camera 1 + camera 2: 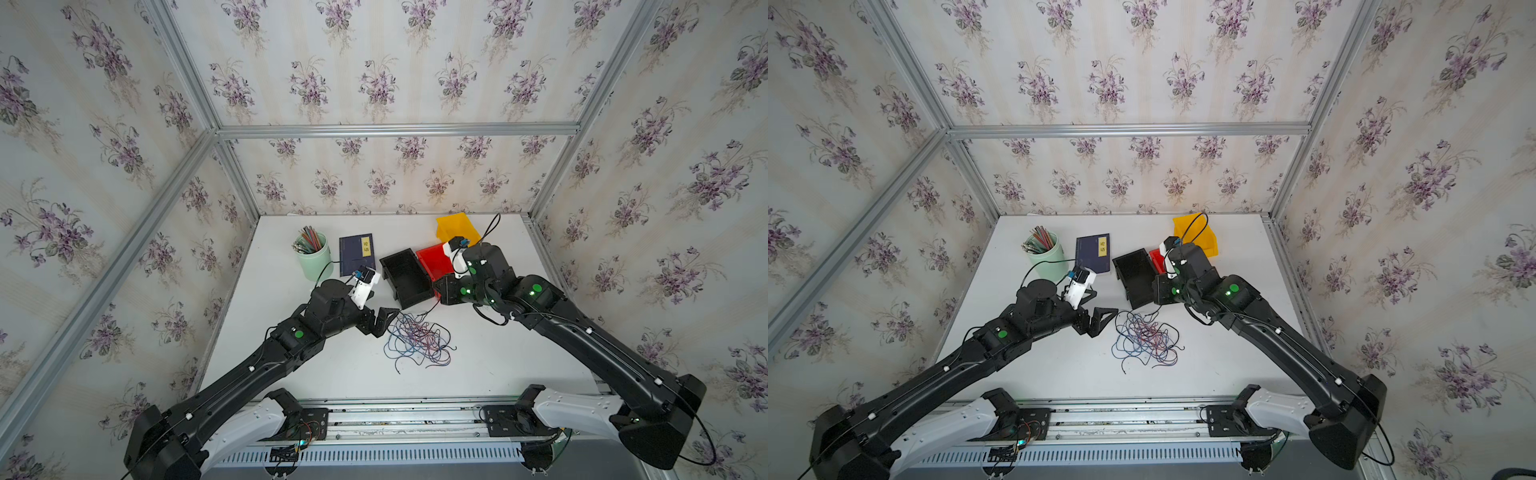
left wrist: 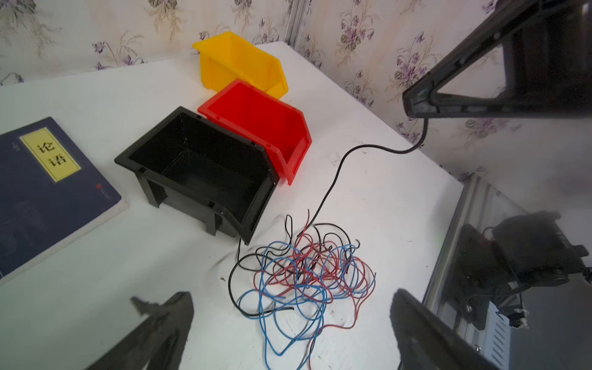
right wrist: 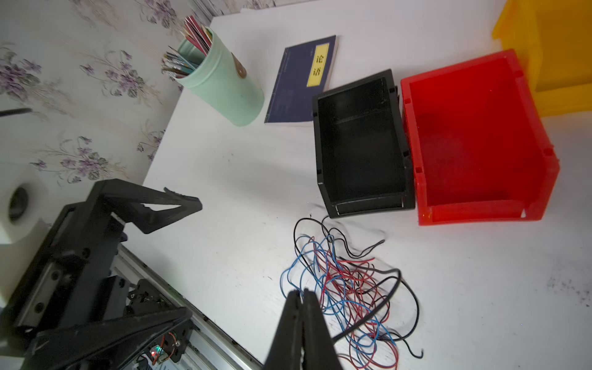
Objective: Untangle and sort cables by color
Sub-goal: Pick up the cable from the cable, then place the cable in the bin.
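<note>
The cables (image 1: pixel 419 343) (image 1: pixel 1146 338) lie as one tangled heap of thin red, blue and black strands on the white table, in front of the bins. In the left wrist view the cables (image 2: pixel 307 272) spread between my left gripper's fingers. My left gripper (image 1: pixel 380 311) (image 2: pixel 293 294) hangs open at the heap's left edge with nothing in it. My right gripper (image 3: pixel 301 292) (image 1: pixel 438 297) is raised by the black bin's front corner, shut on one black cable (image 2: pixel 336 169). That strand runs down from its tip into the heap.
A black bin (image 1: pixel 405 274), a red bin (image 1: pixel 434 257) and a yellow bin (image 1: pixel 455 226) stand in a row toward the back right. A green cup of pencils (image 1: pixel 313 257) and a dark blue book (image 1: pixel 355 253) sit at the back left.
</note>
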`<state>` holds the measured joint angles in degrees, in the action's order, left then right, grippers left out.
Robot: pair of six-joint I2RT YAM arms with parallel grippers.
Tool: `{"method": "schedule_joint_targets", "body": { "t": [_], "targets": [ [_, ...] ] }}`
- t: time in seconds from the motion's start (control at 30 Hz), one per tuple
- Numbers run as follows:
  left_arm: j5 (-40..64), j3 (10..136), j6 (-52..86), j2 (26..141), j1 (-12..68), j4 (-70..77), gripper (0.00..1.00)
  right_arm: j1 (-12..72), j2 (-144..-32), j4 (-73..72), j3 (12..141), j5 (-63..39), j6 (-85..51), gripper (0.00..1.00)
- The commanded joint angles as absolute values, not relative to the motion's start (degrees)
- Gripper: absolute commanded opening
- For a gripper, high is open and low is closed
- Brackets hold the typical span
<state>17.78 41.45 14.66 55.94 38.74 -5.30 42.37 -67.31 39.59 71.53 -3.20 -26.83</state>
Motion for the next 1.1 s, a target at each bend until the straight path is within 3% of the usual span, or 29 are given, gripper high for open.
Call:
{"method": "schedule_joint_targets", "body": {
  "t": [0.0, 0.37, 0.73, 0.9, 1.07],
  "targets": [
    [20.21, 43.20, 13.63, 56.15, 38.76, -0.58, 0.99, 42.45, -66.22, 44.31, 75.97, -0.93, -27.32, 0.00],
    [16.99, 45.26, 15.29, 56.51, 38.76, 2.09, 0.99, 42.45, -63.77, 39.49, 87.25, 1.47, -32.29, 0.00],
    [15.29, 46.78, 17.80, 58.22, 38.76, 0.62, 0.99, 42.06, -66.91, 37.67, 89.85, 15.17, -36.79, 0.00],
    [13.86, 46.18, 17.67, 56.72, 38.76, -1.23, 0.99, 39.47, -70.39, 35.70, 91.06, 12.82, -36.35, 0.00],
    [13.28, 46.32, 16.95, 56.12, 38.75, -3.02, 0.99, 31.70, -73.82, 33.42, 90.23, 3.49, -39.17, 0.00]
  ]
}}
